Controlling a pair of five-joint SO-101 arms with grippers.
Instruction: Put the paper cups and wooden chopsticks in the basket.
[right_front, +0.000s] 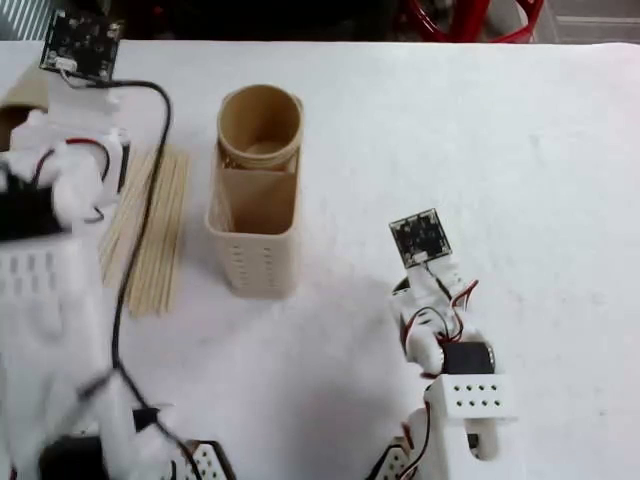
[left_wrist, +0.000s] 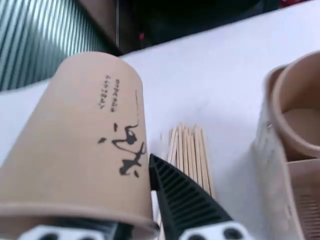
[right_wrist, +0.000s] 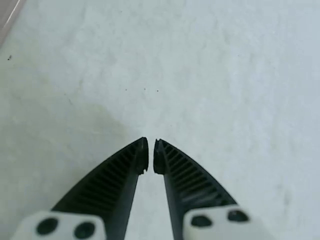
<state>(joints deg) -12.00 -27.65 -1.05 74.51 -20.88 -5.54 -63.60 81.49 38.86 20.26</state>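
Progress stands near the halfway mark, as we judge it. 1 paper cup (right_front: 260, 125) already sits upright in the basket (right_front: 255, 250), at the end farther from the right pincer (right_wrist: 151, 155). A 2nd paper cup (left_wrist: 85, 155) lies on its side in the left pincer (left_wrist: 132, 205), whose jaws close on its wall, so we count this cup as picked but not delivered.

The wooden chopsticks (right_front: 148, 225) lie in a loose bundle flat on the desk (right_front: 520, 150), just beyond the left pincer's tips and between that pincer and the basket. None of them is in the basket as far as we can see. The basket stands upright near the left pincer, off to its side.

The right pincer hangs over bare desk with jaws all but touching and nothing between them, well apart from basket and chopsticks.

Left to do, in our view: drop the held cup into the basket, then gather the chopsticks and put them in too.
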